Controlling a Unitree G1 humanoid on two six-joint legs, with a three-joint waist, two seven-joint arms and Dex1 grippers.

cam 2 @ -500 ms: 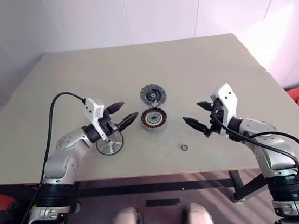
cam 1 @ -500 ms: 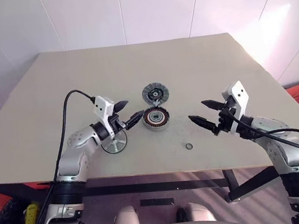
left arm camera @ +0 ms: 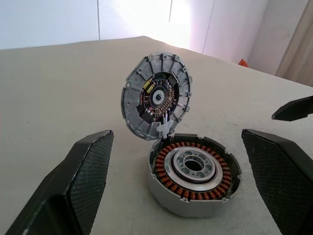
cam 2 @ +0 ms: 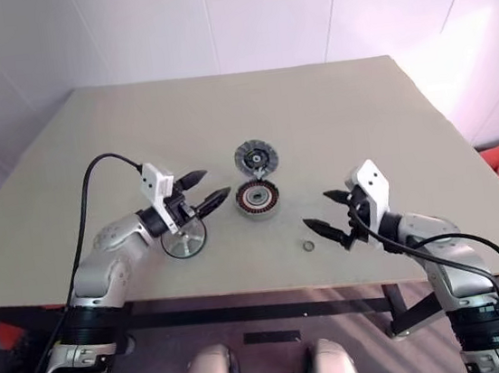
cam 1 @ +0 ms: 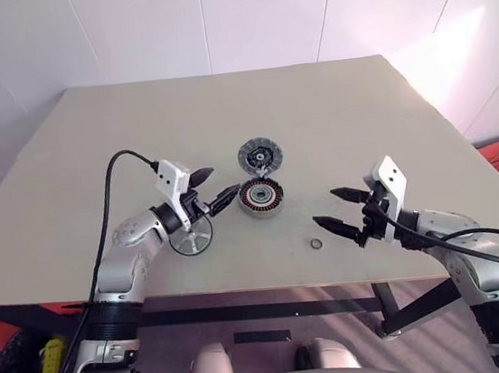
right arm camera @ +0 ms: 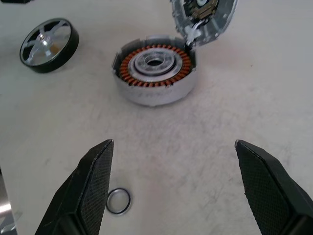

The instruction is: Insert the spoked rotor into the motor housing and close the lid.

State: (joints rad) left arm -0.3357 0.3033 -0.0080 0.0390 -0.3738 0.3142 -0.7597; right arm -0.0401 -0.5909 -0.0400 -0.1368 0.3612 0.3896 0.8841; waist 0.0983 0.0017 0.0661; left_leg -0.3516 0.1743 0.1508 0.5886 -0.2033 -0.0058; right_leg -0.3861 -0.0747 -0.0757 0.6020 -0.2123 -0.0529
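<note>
Left eye view shows a beige table [cam 1: 332, 113] with the housing [cam 1: 260, 200] near its middle. The housing stands open, and copper windings around a silver centre are visible inside it. The lid [cam 1: 259, 156] is joined to the far rim of the housing and is tilted up, with its ribbed inner face and dark centre turned toward the robot.

The rotor [cam 1: 191, 240] lies flat on the table to the left of the housing, apart from it and not inside it. The left gripper [cam 1: 213, 186] hangs above the rotor and just beside the housing, pointing toward it. Its fingers stand wide apart and hold nothing.

A small metal ring [cam 1: 316, 244] lies on the table nearer the front edge, to the right of the housing. The right gripper [cam 1: 336, 209] is just beside this ring, on its right side, and points toward the housing. Its fingers are also spread wide and they are empty.

In the right wrist view the ring [right arm camera: 119, 201] sits close to one finger [right arm camera: 93, 188], but whether they touch I cannot tell.
</note>
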